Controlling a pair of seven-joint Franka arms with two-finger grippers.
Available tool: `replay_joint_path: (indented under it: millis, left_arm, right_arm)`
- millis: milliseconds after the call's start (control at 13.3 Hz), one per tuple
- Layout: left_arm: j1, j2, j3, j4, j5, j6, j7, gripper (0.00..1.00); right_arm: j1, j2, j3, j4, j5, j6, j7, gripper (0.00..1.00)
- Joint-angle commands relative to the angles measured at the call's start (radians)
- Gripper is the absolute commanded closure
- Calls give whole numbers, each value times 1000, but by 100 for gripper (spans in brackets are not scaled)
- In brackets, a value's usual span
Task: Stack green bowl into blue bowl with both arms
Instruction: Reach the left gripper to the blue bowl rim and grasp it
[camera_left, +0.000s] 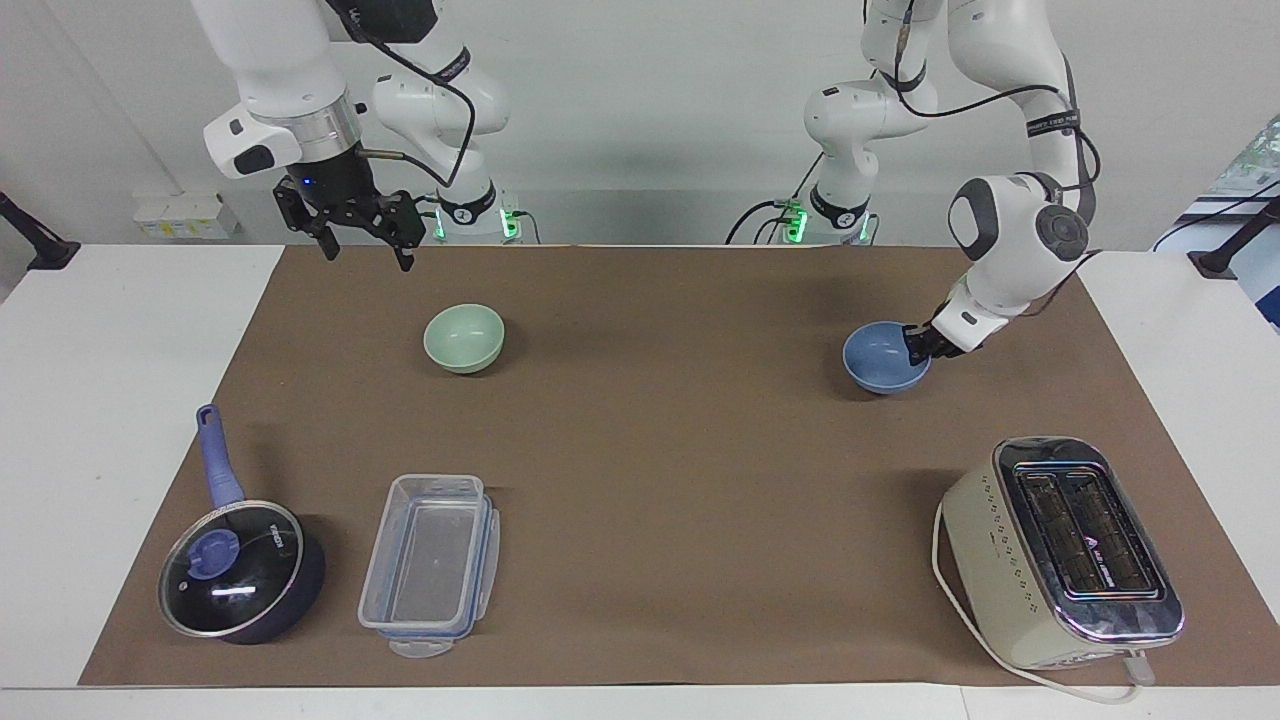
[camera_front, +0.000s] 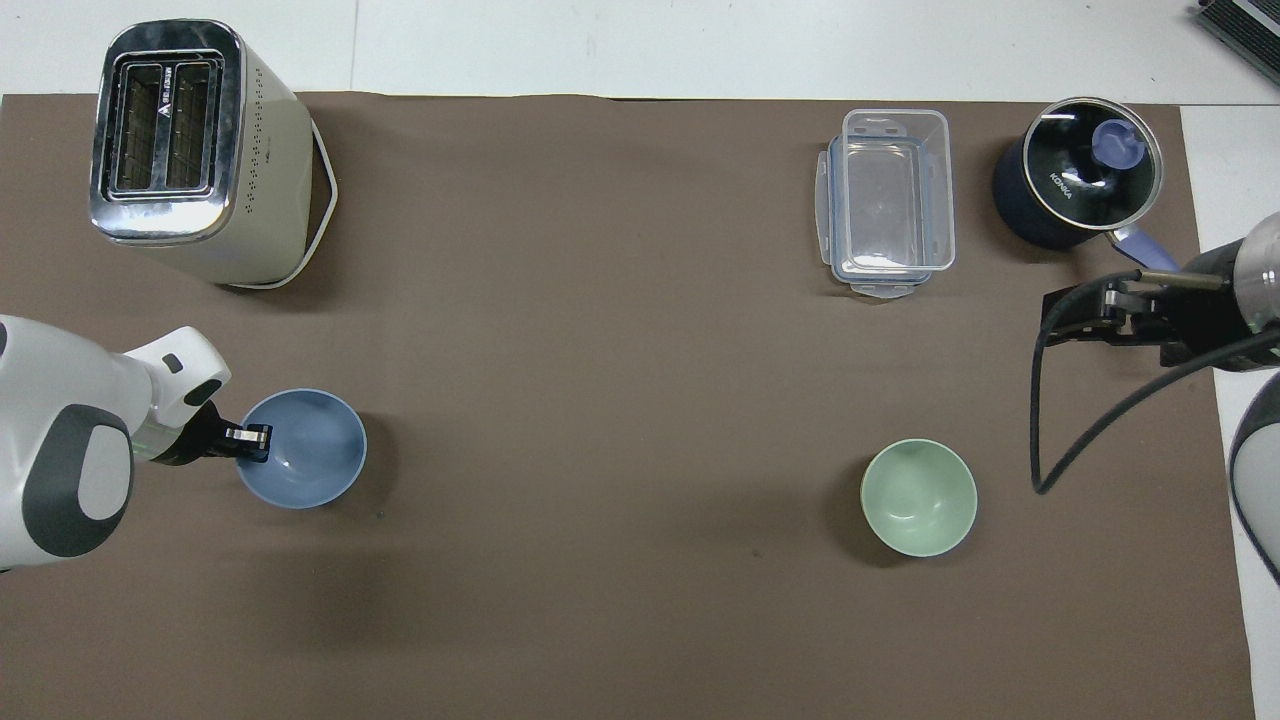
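Blue bowl (camera_left: 885, 362) rim pinched in the left hand (camera_left: 922, 341); right hand (camera_left: 363, 228) spread wide, empty, aloft.

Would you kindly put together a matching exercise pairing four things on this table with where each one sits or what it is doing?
Things:
1. blue bowl
2. green bowl
3. toaster
4. right end effector

Descriptions:
A. raised in the air, holding nothing
B. rim gripped by the left end effector
C. alone on the mat, nothing touching it
D. at the left arm's end, farther from the robots than the blue bowl

Pairs: 1-B, 2-C, 3-D, 4-A
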Motion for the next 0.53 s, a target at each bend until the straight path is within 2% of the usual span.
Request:
replay_joint_path:
  millis: [0, 452]
  left_arm:
    - [9, 16, -4, 94, -15, -96, 20, 100]
    - [-5, 3, -14, 278, -15, -253, 21, 100]
  right_arm:
    - [-16, -18, 9, -20, 6, -3, -21, 0]
    - [-14, -18, 9, -20, 6, -3, -21, 0]
